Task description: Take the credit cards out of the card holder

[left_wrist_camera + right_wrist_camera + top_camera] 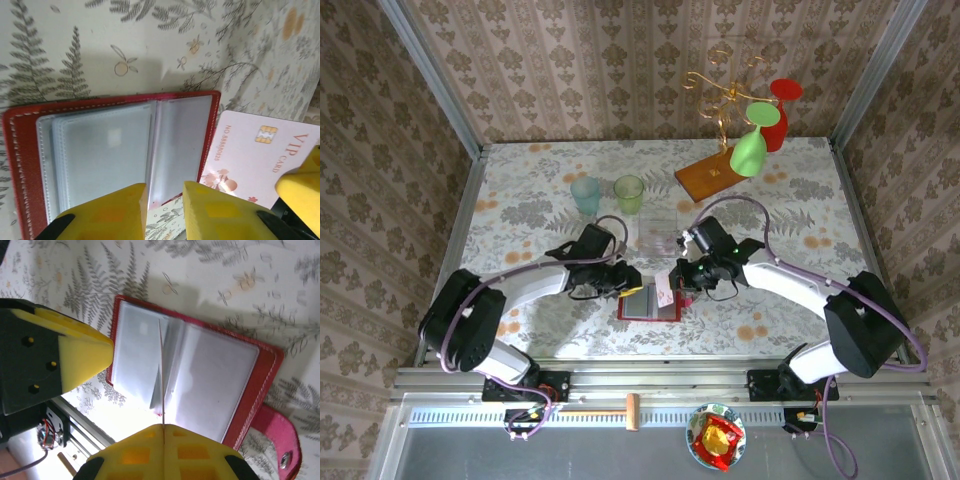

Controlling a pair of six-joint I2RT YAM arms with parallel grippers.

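Seen from above, a flower-patterned surface (520, 215) sits between papered walls. At the far left, the left arm stretches from the near edge toward the middle. Behind it stand a pale blue cup (586, 194) and a green cup (629, 192) side by side, with a clear container (658, 232) just to their right.

The left gripper (623, 281) sits at the left edge of the card holder (645, 306). The holder is a small red bifold lying open and flat near the middle of the surface, toward the near edge. In the left wrist view, the gripper's yellow jaws stand a narrow gap apart over the holder's near edge. Nothing can be seen clamped between them. The holder's greyish clear sleeves face up.

At the holder's right edge is a pink credit card (665, 289) with a gold chip and the words VIP CARD. It is out of the sleeves. The right gripper (682, 280) has its jaws pressed together on this card. In the right wrist view, the card appears edge-on as a thin line running up from between the closed yellow jaws. That view also shows a red tab (280, 440) with a metal snap sticking out from the holder's lower right corner.

Farther right and toward the back stands an orange-brown wooden base board (705, 182) carrying a gold wire rack (725, 75). A green goblet (750, 150) and a red goblet (778, 112) are at the rack. The right arm comes in from the near right corner.
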